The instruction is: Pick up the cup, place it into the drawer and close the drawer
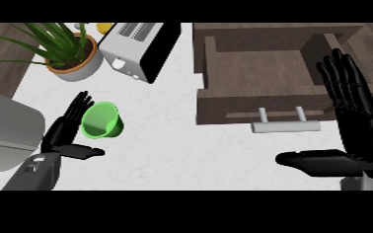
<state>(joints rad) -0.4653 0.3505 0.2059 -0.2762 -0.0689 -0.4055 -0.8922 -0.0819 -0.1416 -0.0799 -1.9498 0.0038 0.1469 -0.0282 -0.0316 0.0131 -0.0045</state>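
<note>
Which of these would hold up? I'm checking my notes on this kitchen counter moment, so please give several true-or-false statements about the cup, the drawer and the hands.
1. The green cup lies inside the drawer. False: it is on the white counter, beside the left hand.
2. The drawer is open. True.
3. The right hand is curled round the drawer's handle. False: its fingers are straight, and it is to the right of the handle.
4. A potted plant stands left of the toaster. True.
5. The left hand's fingers are straight, next to the cup. True.
</note>
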